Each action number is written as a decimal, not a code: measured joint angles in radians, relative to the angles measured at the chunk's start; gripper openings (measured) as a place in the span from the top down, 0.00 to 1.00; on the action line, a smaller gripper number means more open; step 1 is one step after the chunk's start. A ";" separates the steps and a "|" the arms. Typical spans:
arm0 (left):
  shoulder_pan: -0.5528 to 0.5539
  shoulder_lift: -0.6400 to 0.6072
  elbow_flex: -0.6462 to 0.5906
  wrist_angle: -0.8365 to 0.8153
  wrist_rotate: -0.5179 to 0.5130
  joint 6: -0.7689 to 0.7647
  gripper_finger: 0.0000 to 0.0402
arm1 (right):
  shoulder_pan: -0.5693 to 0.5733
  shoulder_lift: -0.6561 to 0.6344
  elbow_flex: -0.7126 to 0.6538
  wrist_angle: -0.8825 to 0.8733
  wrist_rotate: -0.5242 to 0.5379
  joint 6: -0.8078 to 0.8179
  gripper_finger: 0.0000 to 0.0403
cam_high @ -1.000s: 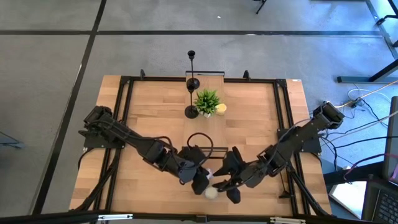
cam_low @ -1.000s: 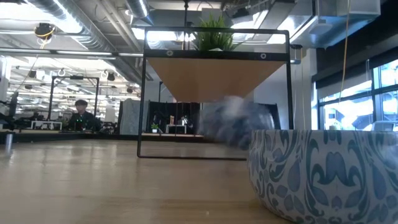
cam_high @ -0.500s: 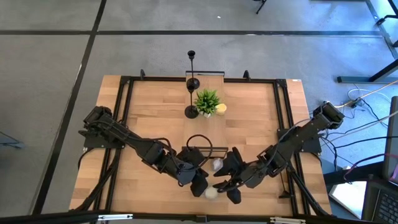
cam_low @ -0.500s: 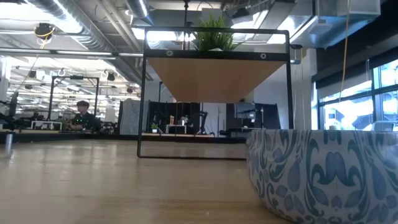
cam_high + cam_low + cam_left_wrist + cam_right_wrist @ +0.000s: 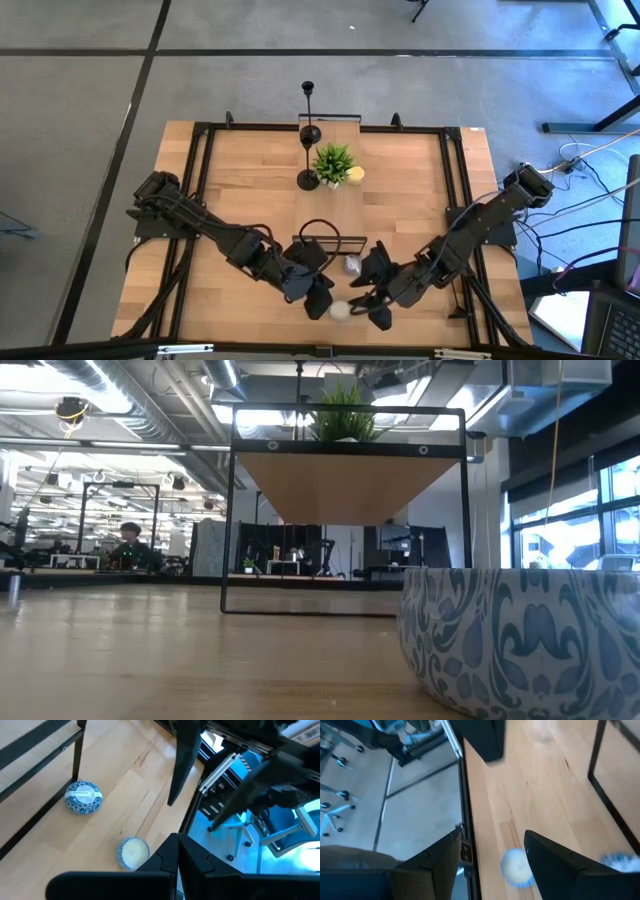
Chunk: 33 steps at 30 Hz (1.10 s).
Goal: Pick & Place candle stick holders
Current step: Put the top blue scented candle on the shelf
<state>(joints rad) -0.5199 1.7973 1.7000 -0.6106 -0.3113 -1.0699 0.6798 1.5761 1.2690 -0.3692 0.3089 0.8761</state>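
**Two candle holders untouched, both arms busy at the near edge**

Two candle holders (image 5: 309, 135) stand in a row at the far middle of the desk (image 5: 240, 190), just beside the small green plant (image 5: 333, 160); the farther one appears to sit just inside the desk's far edge. Neither is gripped, so as far as I can judge the pick and place has not started on them.

Left gripper (image 5: 318, 304) hangs high at the near edge, fingers pressed together, holding nothing. Right gripper (image 5: 368, 305) is close beside it, fingers (image 5: 555, 857) spread, nothing between them. A white candle (image 5: 340, 310) lies on the desk between the two grippers; a blue patterned tin (image 5: 83, 797) lies a little farther in, near the black wire stand (image 5: 328, 240).

Desk is light wood planks in a black metal frame. Low view shows a blue patterned bowl (image 5: 520, 640) up close and an open office behind, with a person (image 5: 130, 545) seated far off. Floor around is grey concrete with dark lines.
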 joint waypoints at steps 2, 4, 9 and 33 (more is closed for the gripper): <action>-0.007 0.000 0.000 0.000 0.020 0.007 1.00 | 0.012 0.000 0.000 -0.042 0.000 0.036 0.45; -0.019 0.000 0.000 -0.007 0.040 0.008 1.00 | 0.024 0.000 0.000 -0.089 0.000 0.087 0.45; -0.058 0.000 -0.001 -0.110 0.082 0.007 1.00 | 0.052 0.010 0.000 -0.205 0.000 0.234 0.40; -0.374 0.000 -0.281 -0.210 0.085 -0.208 1.00 | -0.145 0.258 0.000 -0.255 -0.213 0.871 0.09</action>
<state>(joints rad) -0.8935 1.7977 1.4192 -0.8201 -0.2268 -1.2779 0.5349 1.8343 1.2686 -0.6237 0.0960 1.7467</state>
